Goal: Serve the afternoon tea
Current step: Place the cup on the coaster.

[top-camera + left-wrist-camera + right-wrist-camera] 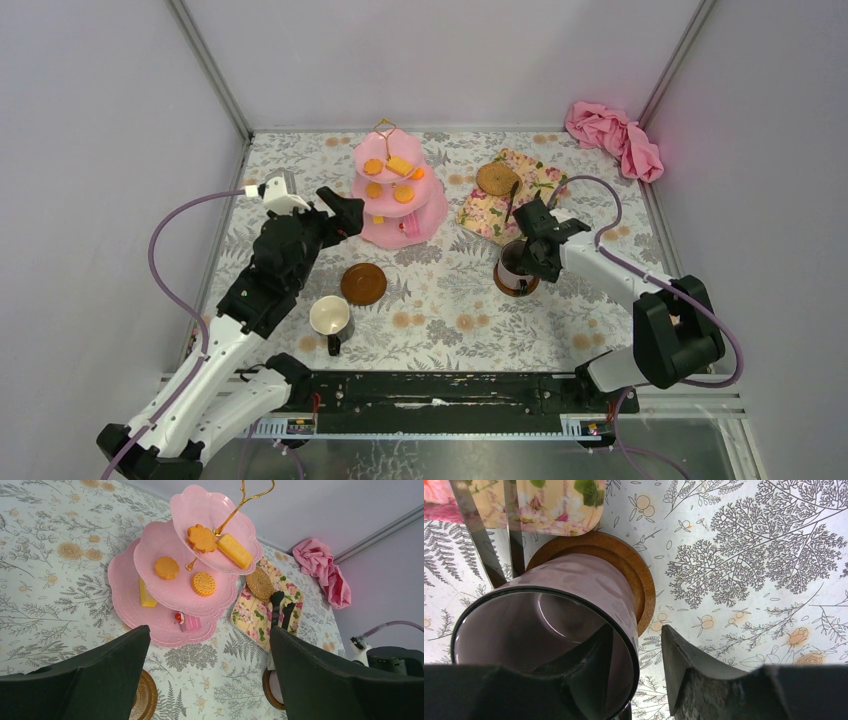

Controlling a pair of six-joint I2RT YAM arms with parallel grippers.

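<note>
The purple mug (574,587) sits on its saucer (636,570), lower left of the right wrist view. The right claw (636,635) straddles its rim with fingers apart, probably letting go. The left claw (207,645) is wide apart just left of the cake stand (125,587).

Pink three-tier cake stand (380,238) upright at the back, with orange and yellow biscuits (404,194). Purple mug (574,580) upright on brown saucer (634,575). White mug (329,317) just beside other saucer (363,284).
</note>
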